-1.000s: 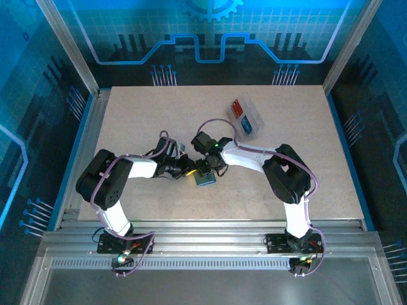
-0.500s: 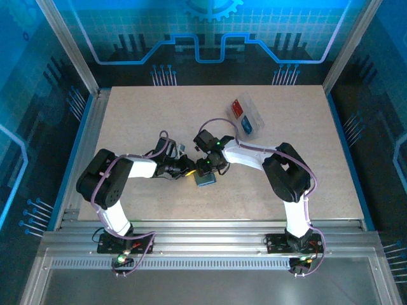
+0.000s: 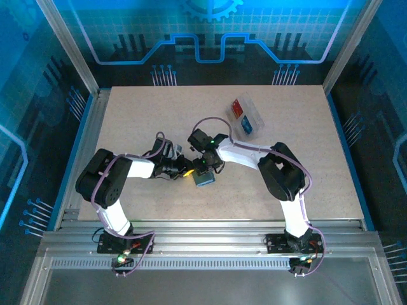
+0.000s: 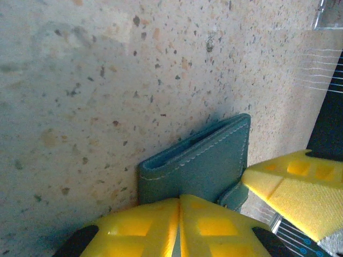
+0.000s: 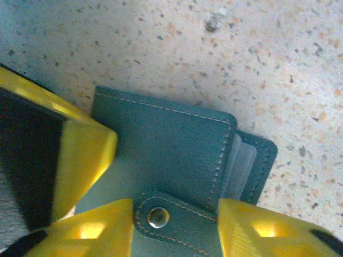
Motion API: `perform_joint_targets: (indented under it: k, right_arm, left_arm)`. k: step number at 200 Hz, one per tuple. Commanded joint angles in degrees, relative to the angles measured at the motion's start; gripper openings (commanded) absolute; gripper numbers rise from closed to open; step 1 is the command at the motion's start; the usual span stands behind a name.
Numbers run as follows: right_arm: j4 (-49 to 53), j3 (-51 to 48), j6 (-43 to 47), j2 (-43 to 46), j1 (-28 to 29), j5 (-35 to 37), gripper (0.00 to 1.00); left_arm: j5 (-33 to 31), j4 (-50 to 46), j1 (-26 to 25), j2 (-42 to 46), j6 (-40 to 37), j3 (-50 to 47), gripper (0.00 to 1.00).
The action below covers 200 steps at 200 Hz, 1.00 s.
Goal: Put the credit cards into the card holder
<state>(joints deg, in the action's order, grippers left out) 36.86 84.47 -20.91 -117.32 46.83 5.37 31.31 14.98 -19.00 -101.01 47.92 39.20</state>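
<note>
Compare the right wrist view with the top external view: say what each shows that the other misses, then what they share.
Right wrist adds: on the dark teal-grey folding wallet, pale stitching, a snap strap with a metal stud, and a lighter inner pocket edge.
Top external adds: the clear plastic rectangular tray holding the red card and the blue card.
Shared: the wallet lying on the speckled table, with the left gripper and the right gripper both at it.

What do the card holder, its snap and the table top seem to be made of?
Card holder: teal leather or imitation, matte; fine grain, pale stitching. Snap: metal, probably; shiny silver. Table top: speckled stone-like composite or laminate, matte.
</note>
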Motion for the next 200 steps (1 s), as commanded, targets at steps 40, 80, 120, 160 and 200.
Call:
perform_joint_targets:
  k: [40, 80, 120, 160, 200]
  right_arm:
    - [-0.66, -1.63, 1.65, -6.09, 5.79, -0.93, 0.18]
    - [0.56, -1.32, 2.05, -4.41, 5.81, -0.11, 0.0]
    - [-1.65, -4.62, 1.43, 1.73, 3.27, -4.99, 0.0]
    - [-9.56, -12.73, -1.9, 9.45, -2.95, -16.45, 0.0]
    - [-19.25, -21.17, -6.51, 14.25, -8.97, -26.67, 0.0]
  left_arm:
    - [0.93, -5.85, -1.91, -4.42, -1.05, 2.66, 0.13]
    - [-1.54, -8.67, -2.09, -6.1, -2.64, 2.93, 0.13]
    - [-4.13, -11.17, -2.53, -6.92, -3.61, 3.47, 0.11]
    - [-6.4, -13.51, -3.47, -7.54, -4.76, 4.28, 0.1]
    - [-9.7, -15.31, -5.64, -9.1, -4.68, 5.06, 0.08]
